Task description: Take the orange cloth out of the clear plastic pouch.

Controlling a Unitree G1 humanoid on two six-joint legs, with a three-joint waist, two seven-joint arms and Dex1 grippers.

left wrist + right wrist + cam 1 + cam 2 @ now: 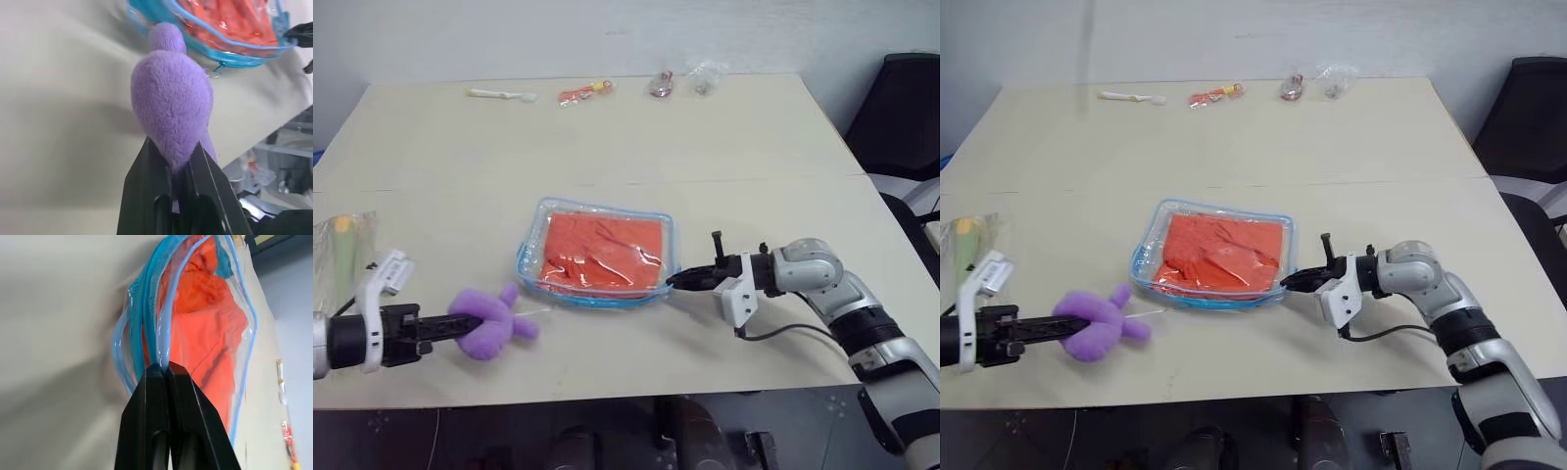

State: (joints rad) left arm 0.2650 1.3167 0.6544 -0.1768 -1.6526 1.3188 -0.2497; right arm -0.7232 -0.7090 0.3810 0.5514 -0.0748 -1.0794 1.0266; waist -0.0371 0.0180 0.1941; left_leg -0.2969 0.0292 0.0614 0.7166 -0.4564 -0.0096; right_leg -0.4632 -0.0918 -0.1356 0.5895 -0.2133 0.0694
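The clear plastic pouch (pixel 595 253) with light blue trim lies flat in the middle of the table, and the orange cloth (pixel 603 251) sits folded inside it. My right gripper (pixel 674 280) is shut on the pouch's blue trim at its near right corner; the right wrist view shows the trim (pixel 155 340) pinched between the black fingers. To the left, my left gripper (pixel 460 325) is shut on a small purple plush toy (pixel 489 321), held clear of the pouch near the table's front edge. In the left wrist view the toy (pixel 171 105) bulges out between the fingers.
A thin clear bag with a green thing with a yellow-orange end (pixel 342 245) lies at the table's left edge. Along the far edge are a white spoon-like item (pixel 502 94), an orange packet (pixel 584 93) and small clear-wrapped items (pixel 683 78). A black chair (pixel 901 117) stands at the right.
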